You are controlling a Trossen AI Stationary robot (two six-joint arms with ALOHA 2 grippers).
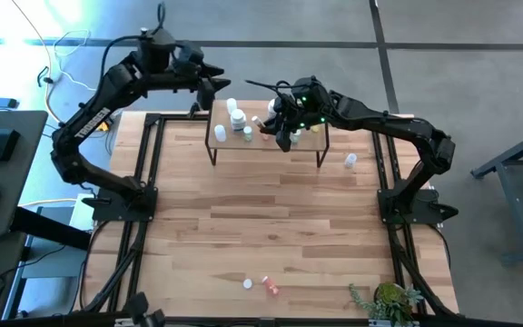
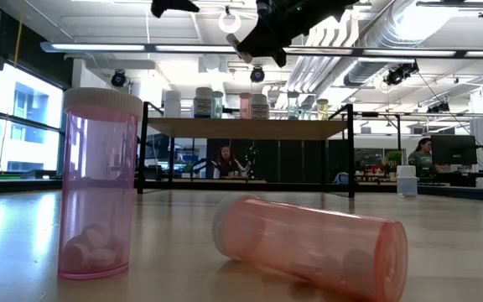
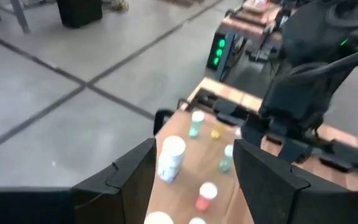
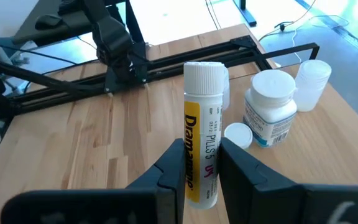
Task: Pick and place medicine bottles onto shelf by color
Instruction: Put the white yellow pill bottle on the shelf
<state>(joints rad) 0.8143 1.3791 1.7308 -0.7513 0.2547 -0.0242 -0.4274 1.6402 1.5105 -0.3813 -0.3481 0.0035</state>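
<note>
White-capped tube (image 4: 202,134) pinched in the right gripper (image 4: 199,163) over the shelf (image 1: 307,139).

Upper centre of the high view, that gripper hangs above the wood shelf, jaws tight on the yellow-labelled tube. Bottles (image 1: 237,118) stand on the shelf's left half. Left gripper (image 1: 214,84) waits just off that end, jaws apart, empty. Two pink vials (image 2: 99,180) sit bottom centre.

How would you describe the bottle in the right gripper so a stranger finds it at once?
Look above the shelf at the table's far end, where the right gripper is shut on a slim white tube. Unlike the squat white bottles nearby, it is tall and narrow with a yellow label.
</note>
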